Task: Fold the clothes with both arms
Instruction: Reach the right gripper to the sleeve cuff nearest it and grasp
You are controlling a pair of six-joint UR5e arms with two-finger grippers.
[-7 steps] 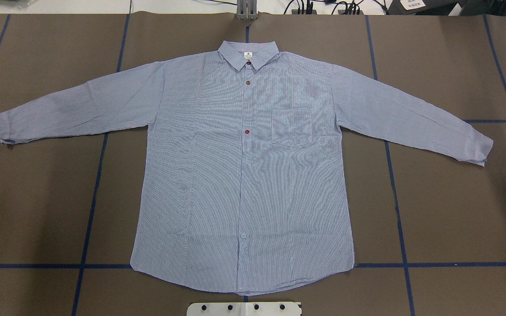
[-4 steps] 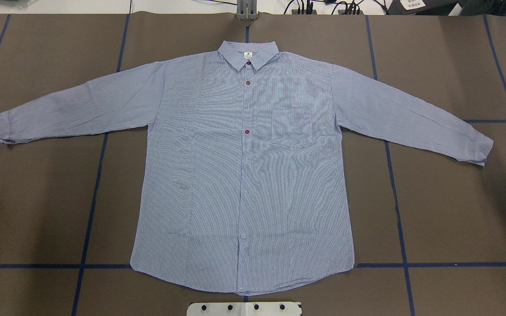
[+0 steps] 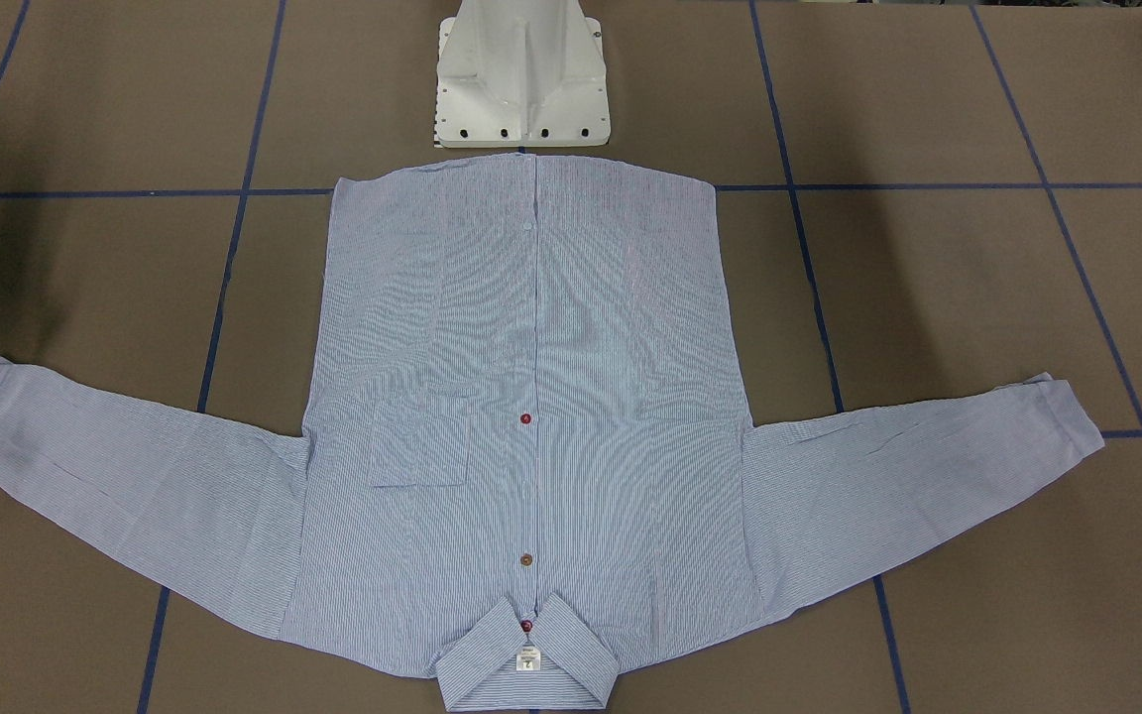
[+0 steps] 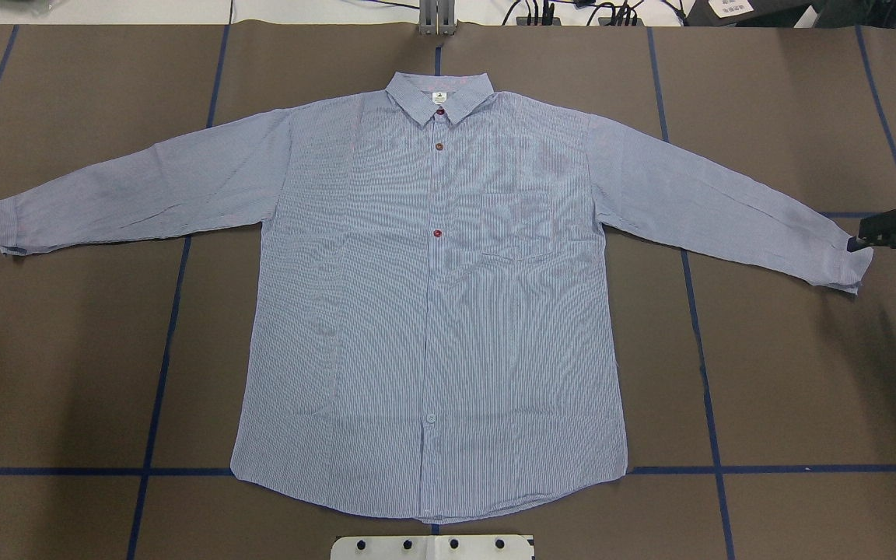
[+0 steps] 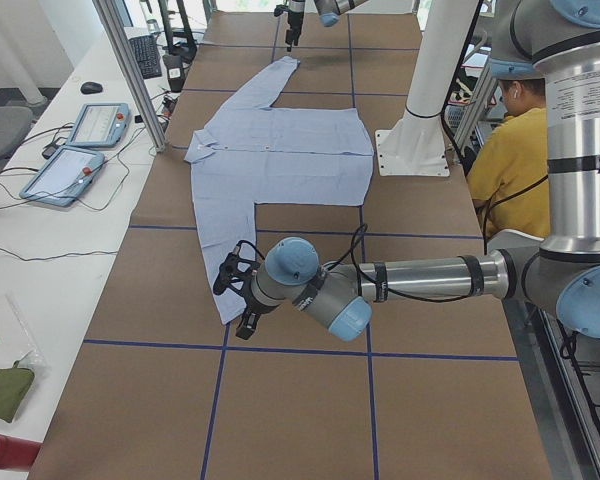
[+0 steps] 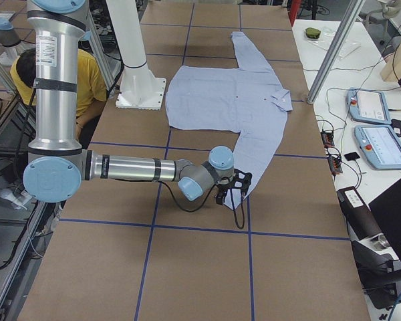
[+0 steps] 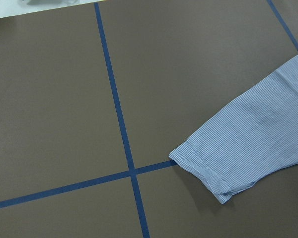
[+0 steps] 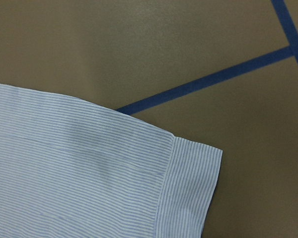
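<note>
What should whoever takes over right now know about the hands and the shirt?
Right hand: looks open, at the right cuff; no grip visible yet.
Left hand: seen only from the side, close to the left cuff; it is open.
Shirt: flat on the table, front up, both sleeves spread out, collar away from the robot's base.
Done: nothing folded.
Left: take both cuffs, then every fold.
</note>
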